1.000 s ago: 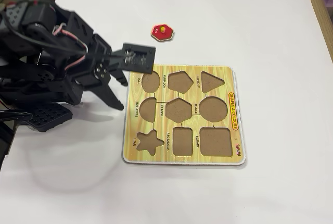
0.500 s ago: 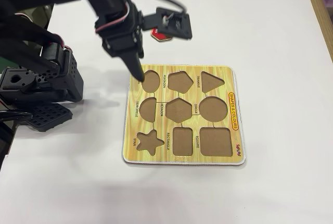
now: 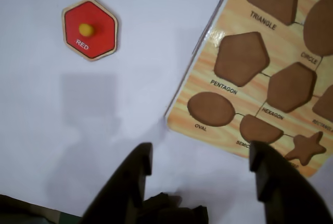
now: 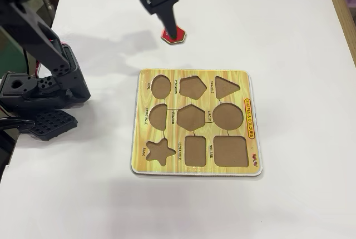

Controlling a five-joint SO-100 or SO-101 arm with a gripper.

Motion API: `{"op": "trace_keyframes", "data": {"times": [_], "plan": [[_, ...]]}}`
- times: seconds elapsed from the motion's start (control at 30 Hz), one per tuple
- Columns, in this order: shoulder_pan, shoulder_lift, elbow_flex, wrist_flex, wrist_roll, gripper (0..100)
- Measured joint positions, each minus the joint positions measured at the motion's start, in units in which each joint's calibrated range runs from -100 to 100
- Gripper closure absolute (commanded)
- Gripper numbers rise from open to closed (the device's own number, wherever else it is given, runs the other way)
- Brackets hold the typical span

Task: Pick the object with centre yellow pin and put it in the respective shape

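Reaching far over the white table point(image 4: 289, 39), the arm is stretched toward its far edge. The gripper point(image 3: 200, 164) is held wide open and empty. The red hexagon piece point(image 3: 89, 28) lies flat beyond the puzzle board point(image 4: 253, 111), its word RED sitting slanted. The hexagon recess point(image 4: 191, 117) is bare.

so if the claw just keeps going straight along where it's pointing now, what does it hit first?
Probably the puzzle board. In the wrist view the open claw aims at the puzzle board's oval corner. Depth is unclear; the fixed view puts one finger close over the piece.
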Motion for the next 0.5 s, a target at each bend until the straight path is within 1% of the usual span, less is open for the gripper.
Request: {"op": "trace_keyframes", "data": {"times": [0.27,0.5], "plan": [[-2.9,10.3,-9.8,0.1,0.0,79],[-8.8,19.7,-17.1,0.1,0.0,79]]}}
